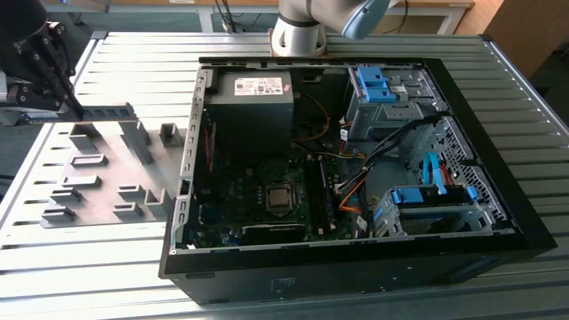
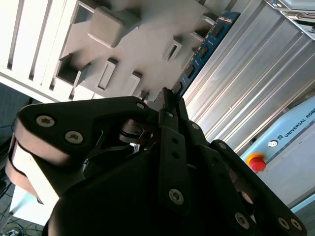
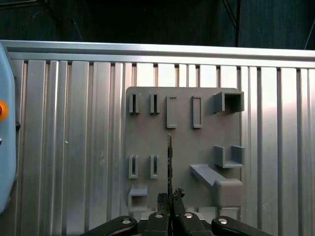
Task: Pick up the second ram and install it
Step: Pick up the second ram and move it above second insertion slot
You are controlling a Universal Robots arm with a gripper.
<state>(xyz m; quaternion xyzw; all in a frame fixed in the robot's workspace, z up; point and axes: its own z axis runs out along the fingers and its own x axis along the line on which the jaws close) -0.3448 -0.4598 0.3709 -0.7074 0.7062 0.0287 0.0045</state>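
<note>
One stick in hand: the second ram [image 2: 211,39], a thin flat blue board with small dark chips along its face. In the first wrist view it shows edge-on as a narrow dark line. Long axis runs level, across the line of the gripper [image 3: 170,200], an end sticking out on either side of the fingertips. Jaws nearly closed, clamped near the middle of the stick. It hangs over the grey holder plate [image 3: 142,137]; contact with the plate can't be told. Plate lies on the slatted metal table [image 1: 89,267], just beside the open PC case [image 1: 356,280], on the exterior view's left.
</note>
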